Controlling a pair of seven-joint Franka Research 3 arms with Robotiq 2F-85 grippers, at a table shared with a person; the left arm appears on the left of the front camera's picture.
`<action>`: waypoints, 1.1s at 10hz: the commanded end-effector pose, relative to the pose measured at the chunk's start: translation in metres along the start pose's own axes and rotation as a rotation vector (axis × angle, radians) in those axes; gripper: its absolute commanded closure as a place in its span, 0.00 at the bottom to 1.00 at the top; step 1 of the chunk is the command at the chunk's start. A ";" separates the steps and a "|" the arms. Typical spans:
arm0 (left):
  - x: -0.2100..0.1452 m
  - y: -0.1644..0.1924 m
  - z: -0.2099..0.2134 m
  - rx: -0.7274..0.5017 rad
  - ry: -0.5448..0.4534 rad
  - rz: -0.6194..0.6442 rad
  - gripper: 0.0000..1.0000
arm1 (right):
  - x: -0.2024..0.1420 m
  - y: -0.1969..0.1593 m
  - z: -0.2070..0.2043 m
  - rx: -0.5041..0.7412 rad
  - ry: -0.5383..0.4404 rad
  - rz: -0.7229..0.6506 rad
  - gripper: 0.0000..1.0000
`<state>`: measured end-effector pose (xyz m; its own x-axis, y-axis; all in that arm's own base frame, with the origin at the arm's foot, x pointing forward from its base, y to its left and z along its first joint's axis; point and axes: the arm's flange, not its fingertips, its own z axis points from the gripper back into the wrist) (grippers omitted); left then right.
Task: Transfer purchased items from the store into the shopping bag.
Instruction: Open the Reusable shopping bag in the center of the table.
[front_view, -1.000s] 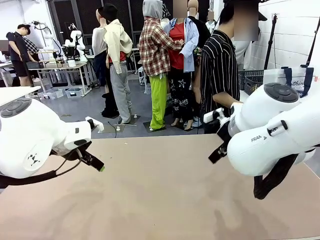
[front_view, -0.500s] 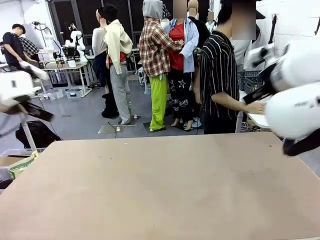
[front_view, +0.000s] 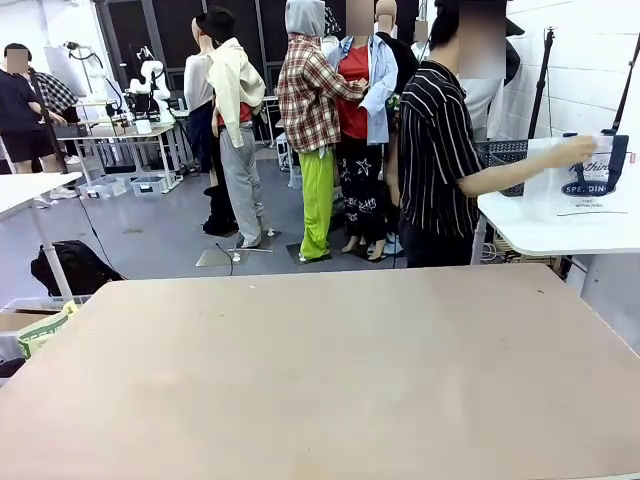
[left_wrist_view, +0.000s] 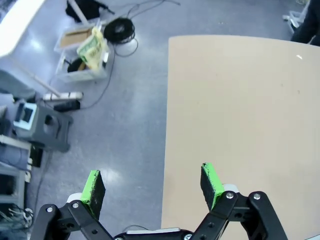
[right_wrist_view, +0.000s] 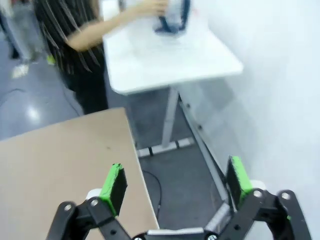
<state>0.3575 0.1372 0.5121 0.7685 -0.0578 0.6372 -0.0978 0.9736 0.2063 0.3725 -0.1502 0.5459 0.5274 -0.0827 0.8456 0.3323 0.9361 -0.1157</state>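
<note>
Two claws of mine are both spread wide, with nothing between the green pads. My left claw (left_wrist_view: 152, 186) hangs across the edge of the tan counter (left_wrist_view: 240, 100); one pad (left_wrist_view: 94, 187) sits over the grey floor (left_wrist_view: 125, 130) in the lower left of that view, the other over the counter's bare top in the lower middle. Farther off, at the upper left, a clear bin (left_wrist_view: 82, 57) stands on the floor with a coil of black cable (left_wrist_view: 120, 31) beside it.

My right claw (right_wrist_view: 175, 182) hangs past the tan counter's corner at the lower left of its view; its pads frame the floor and the leg of a white side counter (right_wrist_view: 165, 60). At the top of that view a person's hand (right_wrist_view: 152, 7) touches the shopping bag (right_wrist_view: 175, 15) by its navy handles; the picture is blurred there.

From the front, the shopping bag stands at the far right of the frame on the white side counter, logo toward me; the person (front_view: 438, 160) in a striped shirt reaches an arm across to it, hand on its upper edge. The store (front_view: 503, 152), a dark lattice basket, sits just behind that arm, left of the bag; its contents I cannot make out.
</note>
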 end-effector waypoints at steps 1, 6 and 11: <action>-0.023 -0.005 -0.005 -0.027 0.004 0.105 0.00 | -0.047 0.003 -0.002 -0.007 -0.005 -0.123 0.00; -0.005 0.005 -0.009 -0.012 0.020 0.047 0.00 | 0.000 0.000 0.000 0.000 0.000 0.000 0.00; -0.005 0.005 -0.009 -0.012 0.020 0.047 0.00 | 0.000 0.000 0.000 0.000 0.000 0.000 0.00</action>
<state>0.3597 0.1441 0.5026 0.7741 0.0113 0.6330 -0.1380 0.9788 0.1513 0.3728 -0.1502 0.5472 0.5137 -0.0954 0.8526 0.3406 0.9348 -0.1006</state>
